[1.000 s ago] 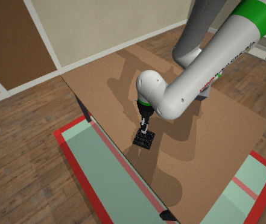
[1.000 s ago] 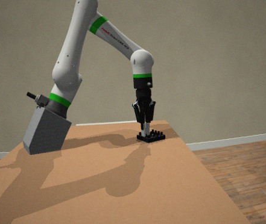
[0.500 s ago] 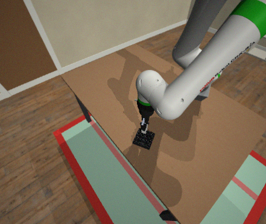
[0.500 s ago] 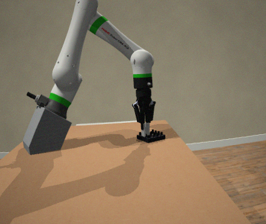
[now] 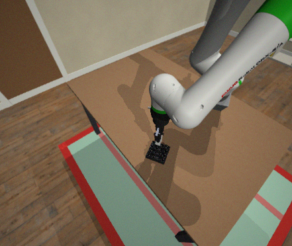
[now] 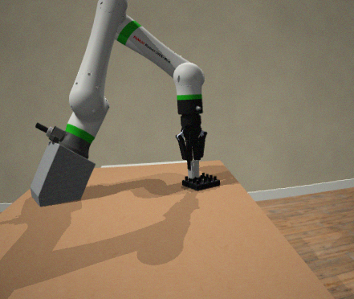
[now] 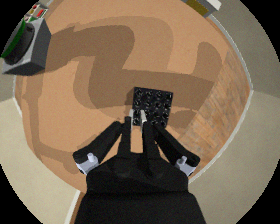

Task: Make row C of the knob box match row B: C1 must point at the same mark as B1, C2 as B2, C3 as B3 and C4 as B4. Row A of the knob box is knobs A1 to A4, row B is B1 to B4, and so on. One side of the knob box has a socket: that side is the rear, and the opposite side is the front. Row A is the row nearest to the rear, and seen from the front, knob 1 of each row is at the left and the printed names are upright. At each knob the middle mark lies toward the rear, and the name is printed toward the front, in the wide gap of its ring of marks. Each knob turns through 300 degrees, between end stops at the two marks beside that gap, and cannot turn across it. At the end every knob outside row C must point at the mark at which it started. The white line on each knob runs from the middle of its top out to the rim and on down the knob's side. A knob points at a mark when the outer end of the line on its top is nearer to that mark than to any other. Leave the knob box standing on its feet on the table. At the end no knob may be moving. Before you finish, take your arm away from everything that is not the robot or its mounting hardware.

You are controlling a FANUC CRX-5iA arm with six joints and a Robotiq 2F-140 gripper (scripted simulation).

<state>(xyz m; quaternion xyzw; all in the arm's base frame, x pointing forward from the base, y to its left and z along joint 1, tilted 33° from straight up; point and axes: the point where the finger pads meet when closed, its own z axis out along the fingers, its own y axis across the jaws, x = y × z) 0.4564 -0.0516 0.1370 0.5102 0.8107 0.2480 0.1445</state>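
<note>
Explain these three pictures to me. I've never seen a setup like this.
This is a white robot arm with several joints. It stands on a grey base at one end of a brown table. At its tip is a black gripper, a two-fingered clamp that points straight down.

The first picture looks down from above. The second is taken from the side, from above table height. The third comes from a camera on the arm's wrist, so the gripper's own fingers fill the lower part of it.

The only loose thing on the table is a small black knob box, a flat block with rows of little knobs on top. The fingers are nearly together, with their tips down at a knob near one edge of the box. They seem to be loose rather than pinching it, and nothing is being lifted.
</note>
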